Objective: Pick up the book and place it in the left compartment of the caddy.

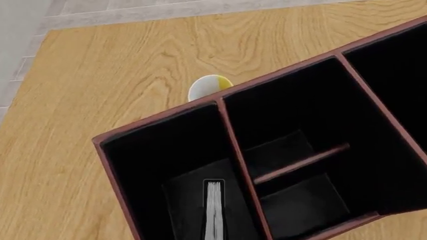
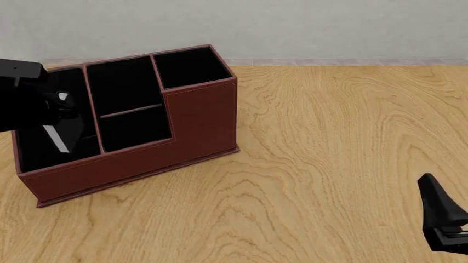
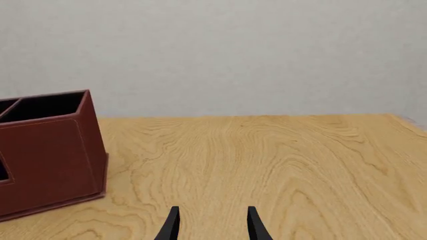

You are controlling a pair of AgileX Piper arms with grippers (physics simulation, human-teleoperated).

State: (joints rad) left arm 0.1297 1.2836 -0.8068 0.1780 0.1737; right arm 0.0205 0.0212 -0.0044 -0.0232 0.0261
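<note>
The book point(image 1: 213, 210) stands on edge inside the left compartment point(image 1: 190, 200) of the caddy point(image 2: 201, 123), white page edge facing up toward the left wrist camera. In the front view the book point(image 2: 57, 138) appears as a pale, tilted strip just below the left gripper point(image 2: 62, 118), within the compartment's black interior. Whether the book's lower edge touches the compartment floor cannot be determined.

The left gripper reaches down into the compartment from above. Its fingers are dark against the black lining, and the wrist view shows no finger clearly beside the book; whether the gripper grasps the book cannot be determined.

The caddy rests on the table point(image 2: 329, 164) at the left of the front view, turned at an angle to the table edge. From its low end it comprises the wide left compartment, a middle section split by a crosswise divider point(image 1: 300, 162), and a tall square section point(image 2: 188, 67) at the far right end.

A small white-and-yellow round object point(image 1: 209, 87) lies on the table just behind the caddy's rear wall, partly hidden by it.

The right gripper point(image 3: 210, 225) is low over the table at the right, well apart from the caddy. Its fingers are parted with a wide gap and hold nothing.
</note>
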